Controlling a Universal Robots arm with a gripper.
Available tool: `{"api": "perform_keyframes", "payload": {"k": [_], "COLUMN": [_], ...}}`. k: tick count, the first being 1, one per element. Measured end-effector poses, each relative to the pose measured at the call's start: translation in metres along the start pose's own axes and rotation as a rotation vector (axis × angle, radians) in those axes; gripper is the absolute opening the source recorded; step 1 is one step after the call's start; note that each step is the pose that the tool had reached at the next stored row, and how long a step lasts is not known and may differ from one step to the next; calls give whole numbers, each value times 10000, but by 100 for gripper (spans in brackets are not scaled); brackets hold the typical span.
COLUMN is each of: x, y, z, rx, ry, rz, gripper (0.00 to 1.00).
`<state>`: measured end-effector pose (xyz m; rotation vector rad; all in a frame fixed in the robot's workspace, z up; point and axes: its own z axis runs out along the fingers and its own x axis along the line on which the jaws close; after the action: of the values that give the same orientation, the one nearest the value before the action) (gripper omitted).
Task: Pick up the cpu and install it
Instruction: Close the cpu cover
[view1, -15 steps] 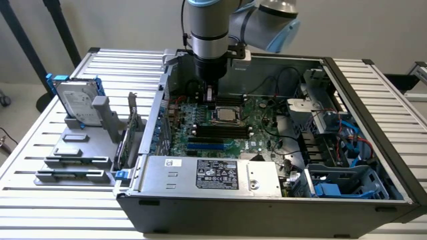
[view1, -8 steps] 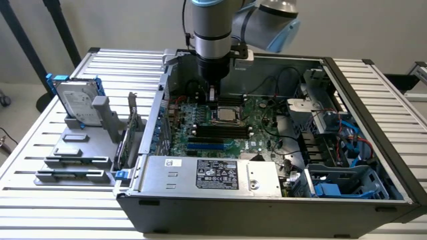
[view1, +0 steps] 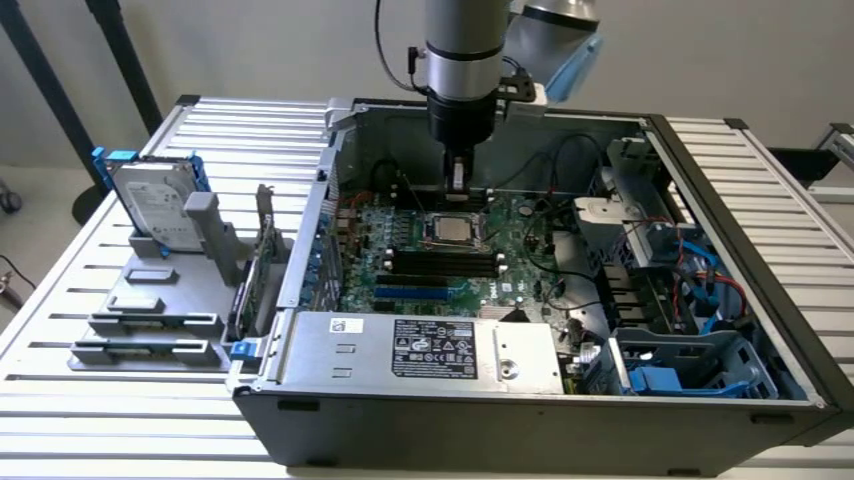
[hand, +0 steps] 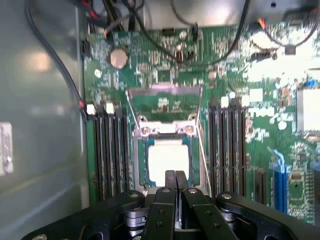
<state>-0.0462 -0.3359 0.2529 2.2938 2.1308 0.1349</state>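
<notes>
The cpu (view1: 451, 229) is a small square chip with a silver top, lying flat in the motherboard socket inside the open computer case (view1: 534, 420). In the wrist view the cpu (hand: 167, 157) sits in the socket frame, with the socket's metal load plate (hand: 165, 102) swung up beyond it. My gripper (view1: 458, 182) hangs upright a little above the board, just behind the cpu. Its two black fingers are nearly closed with a narrow gap between them, and the gripper (hand: 175, 176) tip overlaps the cpu's near edge.
Black memory slots (hand: 107, 150) flank the socket on both sides. A silver box with a black label (view1: 427, 350) fills the case front, with a blue drive cage (view1: 681, 375) at the exterior view's right. A hard drive in a blue frame (view1: 158, 205) stands on a grey rack outside.
</notes>
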Motion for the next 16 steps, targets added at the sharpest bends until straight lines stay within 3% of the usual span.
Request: {"api": "perform_keyframes", "payload": {"k": [11, 16], "x": [47, 65], "y": [512, 742], "z": [-212, -210], "rx": [63, 71], "ry": [91, 122], "rz": [-3, -14], "gripper": [14, 14]}}
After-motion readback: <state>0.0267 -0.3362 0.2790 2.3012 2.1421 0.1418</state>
